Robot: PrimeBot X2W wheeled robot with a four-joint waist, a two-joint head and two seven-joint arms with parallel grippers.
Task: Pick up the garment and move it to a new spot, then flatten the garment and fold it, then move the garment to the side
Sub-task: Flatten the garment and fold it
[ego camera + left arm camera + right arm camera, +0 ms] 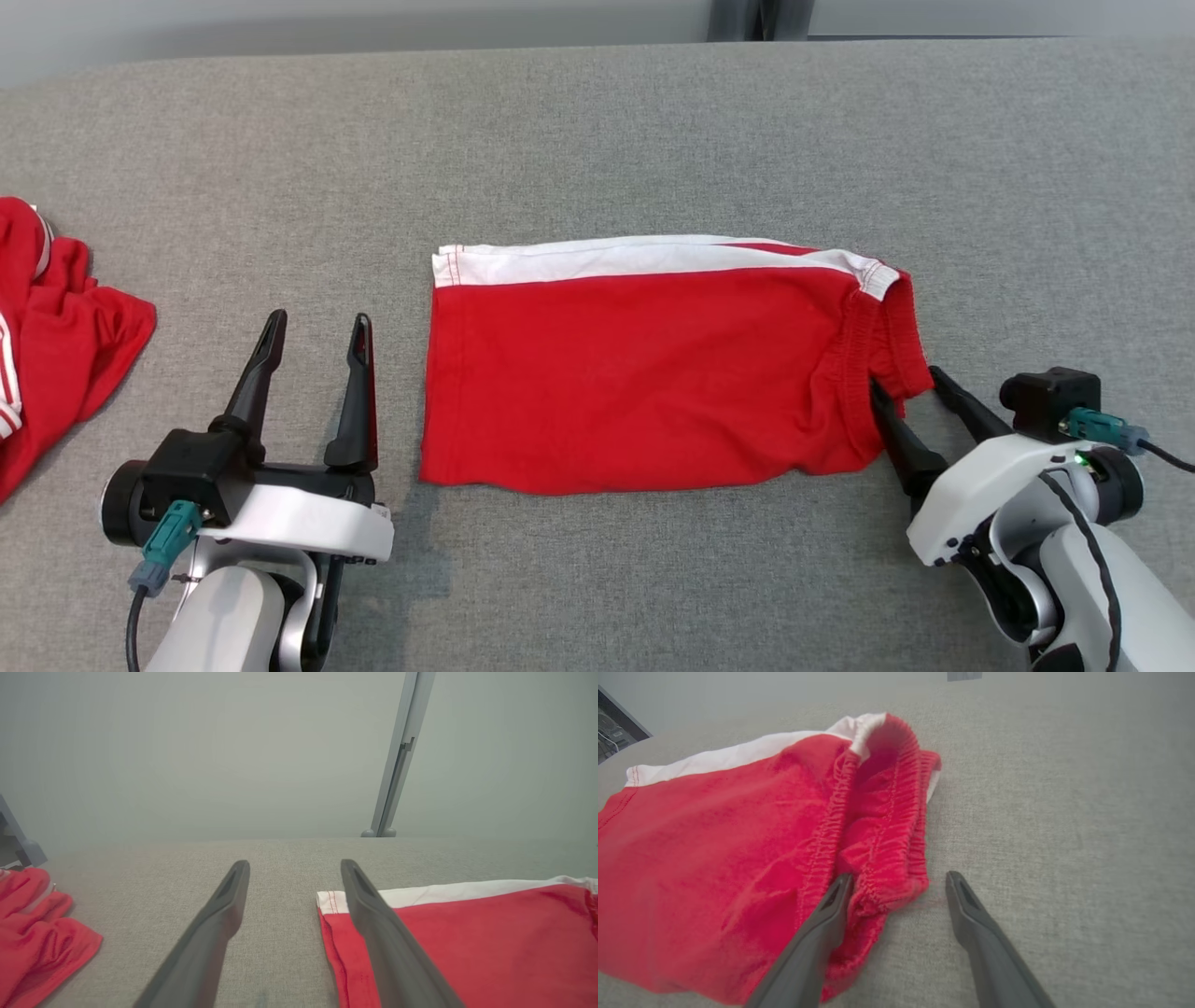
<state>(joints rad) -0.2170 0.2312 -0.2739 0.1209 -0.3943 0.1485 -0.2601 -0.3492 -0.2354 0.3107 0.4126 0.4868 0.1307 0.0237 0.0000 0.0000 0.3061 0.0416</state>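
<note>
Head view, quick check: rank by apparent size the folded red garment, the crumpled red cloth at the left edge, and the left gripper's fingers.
Largest: folded red garment, clearly.
Next: crumpled red cloth, though the frame edge cuts it off.
Smallest: left gripper, counting its open finger pair.

fingers [254,383]: running long, dark, tapered
wrist shells [308,523]: showing glossy white
camera blocks [191,462]: sitting black, boxy
plugs [168,546]: showing teal, trailing black cables [132,635]
LED [1081,459]: glowing green on right wrist

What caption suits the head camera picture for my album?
Open left gripper beside folded red shorts; open right gripper at their elastic waistband, on a grey table.
</note>
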